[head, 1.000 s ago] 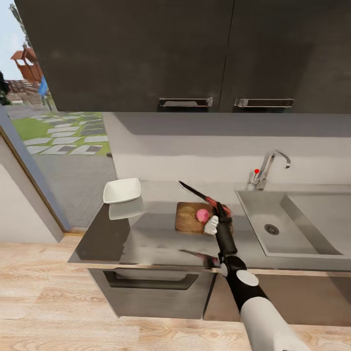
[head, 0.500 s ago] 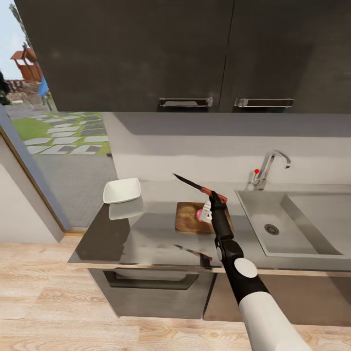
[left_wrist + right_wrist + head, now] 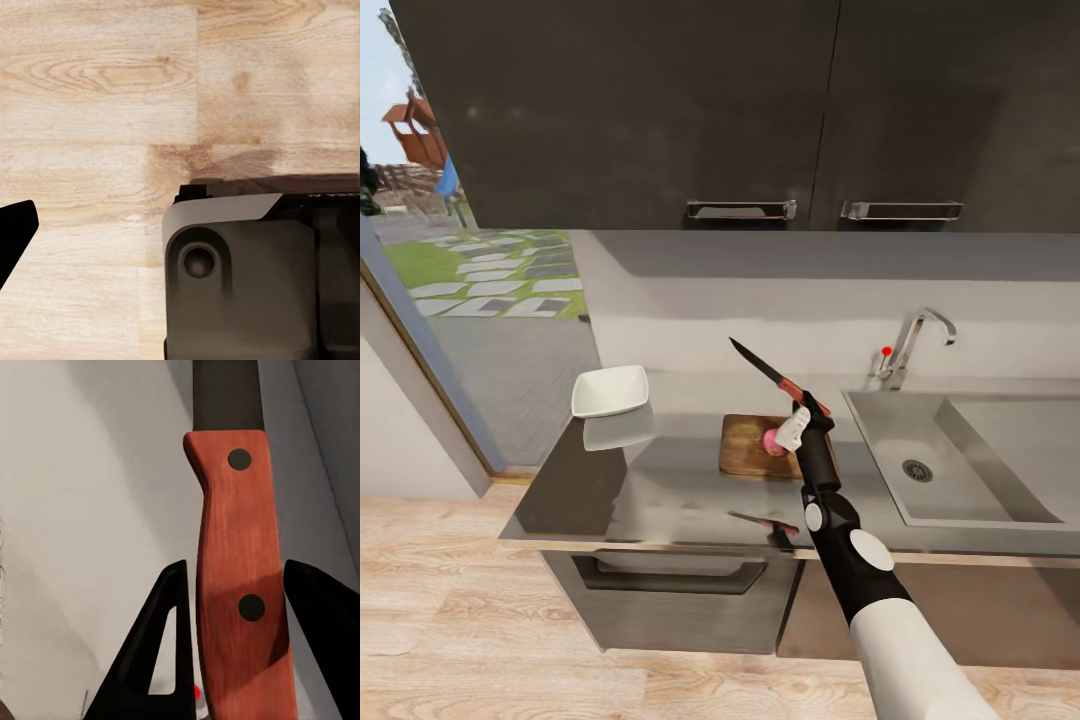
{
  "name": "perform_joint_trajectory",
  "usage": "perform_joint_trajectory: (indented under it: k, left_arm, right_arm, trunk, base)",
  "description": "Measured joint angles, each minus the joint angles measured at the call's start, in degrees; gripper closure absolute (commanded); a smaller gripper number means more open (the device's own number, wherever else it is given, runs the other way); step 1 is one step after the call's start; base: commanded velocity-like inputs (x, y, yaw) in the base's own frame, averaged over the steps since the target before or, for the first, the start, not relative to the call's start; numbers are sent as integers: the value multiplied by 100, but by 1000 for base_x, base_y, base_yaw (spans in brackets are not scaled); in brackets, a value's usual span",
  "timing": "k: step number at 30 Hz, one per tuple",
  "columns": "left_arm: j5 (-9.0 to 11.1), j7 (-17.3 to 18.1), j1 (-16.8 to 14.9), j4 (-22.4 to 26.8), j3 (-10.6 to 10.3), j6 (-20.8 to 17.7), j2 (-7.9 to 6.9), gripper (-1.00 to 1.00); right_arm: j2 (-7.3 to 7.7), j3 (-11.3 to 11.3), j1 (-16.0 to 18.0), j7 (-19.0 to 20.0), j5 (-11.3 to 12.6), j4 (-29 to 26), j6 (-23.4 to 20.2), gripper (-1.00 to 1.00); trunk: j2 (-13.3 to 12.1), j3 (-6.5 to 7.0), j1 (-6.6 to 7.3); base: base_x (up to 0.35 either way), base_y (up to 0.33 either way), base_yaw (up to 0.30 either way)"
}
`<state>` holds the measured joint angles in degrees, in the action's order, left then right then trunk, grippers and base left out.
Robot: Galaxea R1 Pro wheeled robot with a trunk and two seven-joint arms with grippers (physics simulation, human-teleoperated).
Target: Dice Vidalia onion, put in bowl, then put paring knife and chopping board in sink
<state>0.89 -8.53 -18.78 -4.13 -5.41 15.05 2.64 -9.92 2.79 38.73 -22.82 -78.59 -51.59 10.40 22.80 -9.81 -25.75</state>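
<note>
A light wooden floor [image 3: 97,97] is spreading across the left wrist view, its planks showing pale grain with darker knots and seams between the boards. A dark grey machine body [image 3: 247,285] with a rounded corner is sitting over the floor, and a round recessed socket [image 3: 198,262] is showing near that corner. A dark shadow band is lying on the floor along the body's far edge. Well apart from the body, at the frame's border, a black pointed part [image 3: 13,232] is poking in over the planks; what it belongs to cannot be told.
</note>
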Motion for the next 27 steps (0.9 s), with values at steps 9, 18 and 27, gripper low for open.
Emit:
perform_joint_trajectory:
  k: [9,18,27]
  left_arm:
    - [1,2,0,0,3,-13,5,-100]
    - [6,1,0,0,3,-18,5,-100]
    - [4,2,0,0,0,-13,5,-100]
  right_arm:
    - [-1,-16,-3,-337,-9,83,-20,100]
    - [-1,-17,-3,-366,-18,253,-22,100]
    - [-1,-17,-2,-367,-35,267,-38,100]
  trunk:
    - [0,0,0]
    - [0,0,0]
    - [0,0,0]
  base:
    - [0,0,0]
    - [0,0,0]
    - [0,0,0]
